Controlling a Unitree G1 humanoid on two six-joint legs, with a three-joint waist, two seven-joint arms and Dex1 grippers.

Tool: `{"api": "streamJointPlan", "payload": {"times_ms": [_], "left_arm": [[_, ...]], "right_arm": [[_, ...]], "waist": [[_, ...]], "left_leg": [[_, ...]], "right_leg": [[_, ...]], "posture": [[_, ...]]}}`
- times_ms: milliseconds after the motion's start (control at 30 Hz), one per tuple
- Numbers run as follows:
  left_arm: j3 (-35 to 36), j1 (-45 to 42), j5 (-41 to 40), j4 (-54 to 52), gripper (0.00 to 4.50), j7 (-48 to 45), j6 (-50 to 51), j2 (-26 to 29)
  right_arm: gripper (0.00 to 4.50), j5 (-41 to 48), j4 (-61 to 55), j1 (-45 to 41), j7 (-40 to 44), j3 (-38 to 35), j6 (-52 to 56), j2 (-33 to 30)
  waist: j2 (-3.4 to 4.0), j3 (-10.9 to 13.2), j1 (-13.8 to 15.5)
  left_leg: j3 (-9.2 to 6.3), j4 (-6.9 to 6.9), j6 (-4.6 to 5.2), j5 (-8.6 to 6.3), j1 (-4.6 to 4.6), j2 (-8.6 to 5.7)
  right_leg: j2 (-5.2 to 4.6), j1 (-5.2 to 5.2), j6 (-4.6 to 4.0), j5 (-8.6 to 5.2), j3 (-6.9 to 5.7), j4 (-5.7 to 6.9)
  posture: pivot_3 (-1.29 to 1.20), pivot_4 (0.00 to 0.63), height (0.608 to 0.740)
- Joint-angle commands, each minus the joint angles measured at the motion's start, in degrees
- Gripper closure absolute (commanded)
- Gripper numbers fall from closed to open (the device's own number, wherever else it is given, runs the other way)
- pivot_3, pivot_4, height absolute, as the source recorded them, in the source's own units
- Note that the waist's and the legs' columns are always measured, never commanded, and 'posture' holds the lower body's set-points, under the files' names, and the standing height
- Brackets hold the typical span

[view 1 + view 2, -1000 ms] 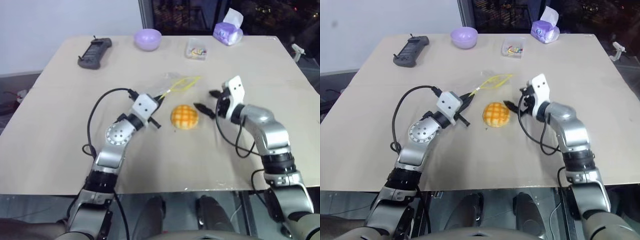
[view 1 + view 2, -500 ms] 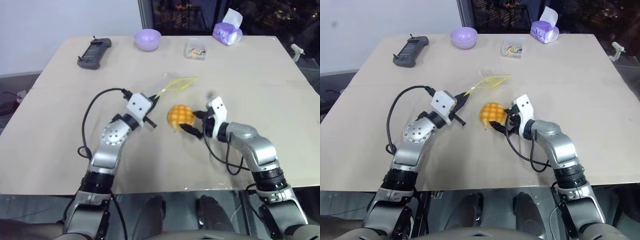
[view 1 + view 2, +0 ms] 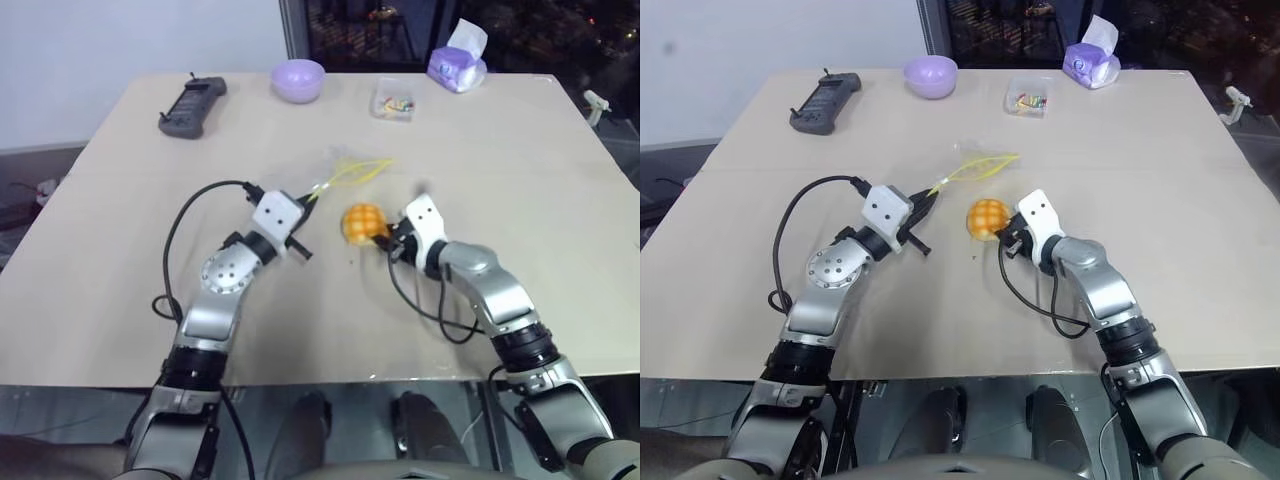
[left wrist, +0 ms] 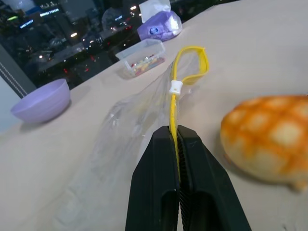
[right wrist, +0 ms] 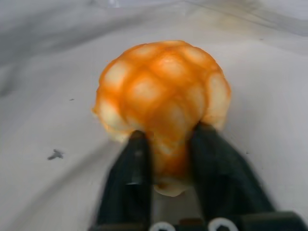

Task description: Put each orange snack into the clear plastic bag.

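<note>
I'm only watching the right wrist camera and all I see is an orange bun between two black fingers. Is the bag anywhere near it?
Observer: Yes. The clear plastic bag lies on the table just beyond the orange snack, on the robot's left side of it.
Operator: Is it just lying loose?
Observer: No. The left gripper is shut on the bag's yellow seal strip.
Operator: And the bun, is it truly gripped?
Observer: The right gripper has its fingers pressed against both sides of the snack.
Operator: Anything else on that table?
Observer: At the far edge, a lilac bowl, a small clear box and a purple tissue pack.
</note>
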Motion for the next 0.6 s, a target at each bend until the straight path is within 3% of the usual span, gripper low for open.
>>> {"api": "streamJointPlan", "payload": {"times_ms": [33, 267, 600], "left_arm": [[0.97, -0.13, -0.58, -2.39, 4.5, 0.19, -0.51, 0.38], [-0.48, 0.2, 0.41, -1.88, 4.5, -1.16, -2.22, 0.85], [-2.78, 1.05, 1.88, -2.45, 4.5, -2.85, -5.06, 1.34]], "right_arm": [[4.46, 2.3, -3.74, 0.33, 6.17, -2.2, 0.99, -5.11], [4.46, 9.11, -8.84, -1.84, 14.88, -8.18, 6.05, -15.14], [4.46, 14.1, -6.18, -8.18, 11.27, -12.18, 11.83, -11.06]], "waist": [[0.01, 0.0, 0.2], [0.01, 0.01, -0.25], [0.02, 0.02, 0.07]], "left_leg": [[-0.02, 0.01, 0.0, 0.0, -0.01, -0.01], [-0.06, 0.02, 0.01, -0.01, -0.03, 0.0], [-0.05, 0.0, 0.01, -0.01, -0.06, -0.01]], "right_leg": [[-0.01, 0.02, 0.0, 0.0, -0.02, -0.01], [-0.01, 0.06, 0.0, 0.0, -0.09, -0.08], [-0.03, 0.05, 0.0, 0.0, -0.08, -0.11]], "posture": [[0.0, 0.15, 0.74], [0.0, 0.15, 0.74], [0.0, 0.15, 0.74]]}}
